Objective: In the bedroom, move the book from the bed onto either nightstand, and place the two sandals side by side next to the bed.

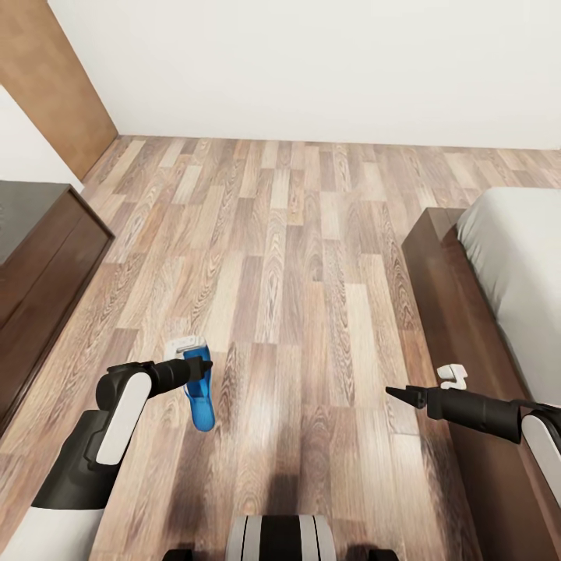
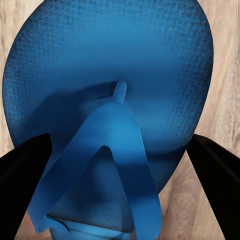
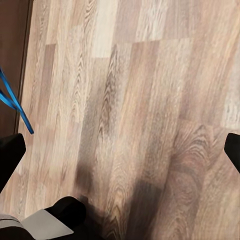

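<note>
The left gripper (image 1: 195, 368) is clamped on one bright blue plastic sandal (image 1: 200, 393), carried above the wood-plank floor (image 1: 296, 257) — well apart from the pale grey bed (image 1: 518, 265). The right gripper (image 1: 401, 395) is spread wide, empty. Placing it (apparently the first step) remains — as do its mate and the book.

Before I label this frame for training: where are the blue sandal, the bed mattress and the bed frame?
blue sandal (image 1: 202, 401): head view, on its sole.
bed mattress (image 1: 522, 257): head view, on its top.
bed frame (image 1: 448, 304): head view, on its side rail.
</note>
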`<state>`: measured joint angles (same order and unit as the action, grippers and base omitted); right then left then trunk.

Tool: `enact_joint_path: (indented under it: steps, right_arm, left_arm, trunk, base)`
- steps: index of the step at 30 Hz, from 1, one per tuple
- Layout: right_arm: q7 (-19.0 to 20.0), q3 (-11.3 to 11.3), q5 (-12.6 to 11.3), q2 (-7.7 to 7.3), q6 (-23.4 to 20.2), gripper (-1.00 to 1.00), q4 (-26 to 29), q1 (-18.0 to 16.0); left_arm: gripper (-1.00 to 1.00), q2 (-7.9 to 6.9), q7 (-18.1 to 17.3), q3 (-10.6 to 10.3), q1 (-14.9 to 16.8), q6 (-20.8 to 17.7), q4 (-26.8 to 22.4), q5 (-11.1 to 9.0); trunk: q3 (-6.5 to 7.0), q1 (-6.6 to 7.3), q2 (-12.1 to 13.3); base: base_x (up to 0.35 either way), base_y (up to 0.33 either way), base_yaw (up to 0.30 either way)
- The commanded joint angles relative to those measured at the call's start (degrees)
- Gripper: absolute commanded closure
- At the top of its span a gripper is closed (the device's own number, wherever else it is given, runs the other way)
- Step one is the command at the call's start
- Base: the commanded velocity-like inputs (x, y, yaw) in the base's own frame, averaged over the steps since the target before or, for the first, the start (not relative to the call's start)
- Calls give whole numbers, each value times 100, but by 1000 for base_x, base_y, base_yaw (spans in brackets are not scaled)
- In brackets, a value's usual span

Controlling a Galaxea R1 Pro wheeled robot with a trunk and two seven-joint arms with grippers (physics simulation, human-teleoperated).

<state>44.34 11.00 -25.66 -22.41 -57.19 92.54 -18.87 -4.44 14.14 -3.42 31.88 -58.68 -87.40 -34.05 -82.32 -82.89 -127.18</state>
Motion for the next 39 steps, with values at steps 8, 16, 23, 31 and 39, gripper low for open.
enact_joint_path:
  steps: [8, 16, 23, 31, 39]
  right_arm:
    - [31, 5, 17, 0, 0, -100, 1, -5]
    - [35, 14, 21, 0, 296, -100, -38, 8]
    - [52, 6, 14, 0, 750, -100, -76, 61]
    - [37, -42, 16, 0, 848, -100, -54, 83]
    - [18, -57, 24, 0, 816, -100, -25, 91]
  left_arm:
    - [100, 5, 66, -13, 3, -15, -5, -57]
    - [100, 11, 83, -22, 3, -13, -5, -57]
    - [100, 13, 87, -25, 3, -12, -5, -57]
    - [100, 14, 80, -26, 3, -12, -4, -57]
    - [100, 13, 56, -27, 3, -5, 2, -56]
  trunk:
    - [73, 1, -1]
    - [125, 1, -1]
    - [137, 1, -1]
    - [166, 1, -1]
    - [229, 1, -1]
  base:
    - [0, 0, 0]
    - [0, 0, 0]
    - [0, 0, 0]
    - [0, 0, 0]
    - [0, 0, 0]
